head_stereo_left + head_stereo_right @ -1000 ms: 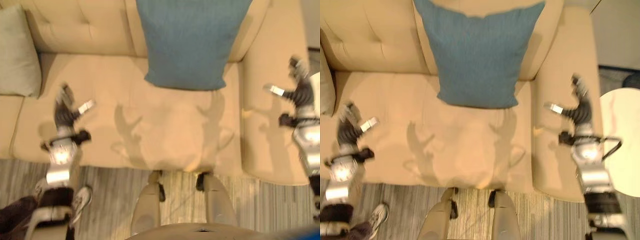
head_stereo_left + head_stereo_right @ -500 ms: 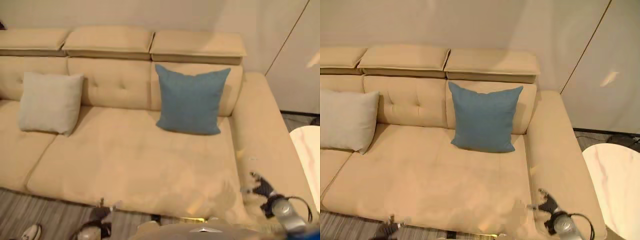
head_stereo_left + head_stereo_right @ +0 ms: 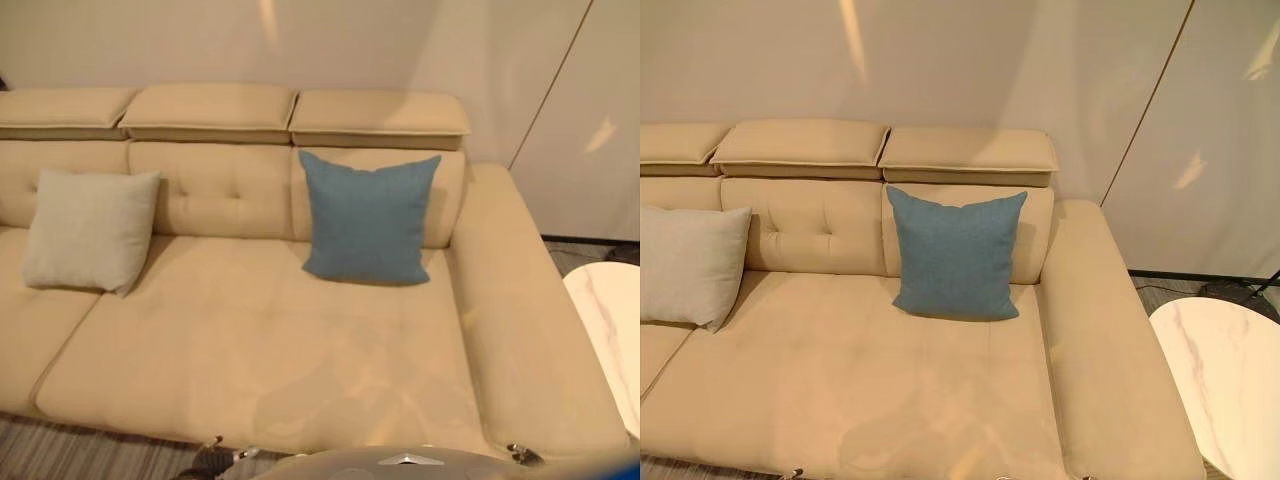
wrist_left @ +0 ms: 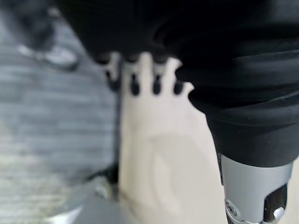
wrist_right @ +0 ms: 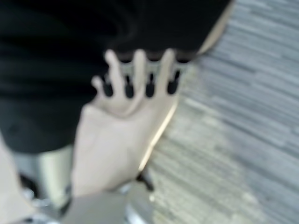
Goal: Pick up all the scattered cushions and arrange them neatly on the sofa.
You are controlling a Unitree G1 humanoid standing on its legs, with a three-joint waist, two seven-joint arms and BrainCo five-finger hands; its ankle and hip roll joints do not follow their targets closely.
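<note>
Pale grey cushion leans upright against the sofa back at left. Blue cushion stands upright against the back, right of centre. White round surface far right. Left robot hand and right robot hand: fingers straight, holding nothing, over floor.

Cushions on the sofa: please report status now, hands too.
Left hand open, right hand open, both holding nothing. Blue cushion and grey cushion upright against sofa backrest. Nothing in the way.
</note>
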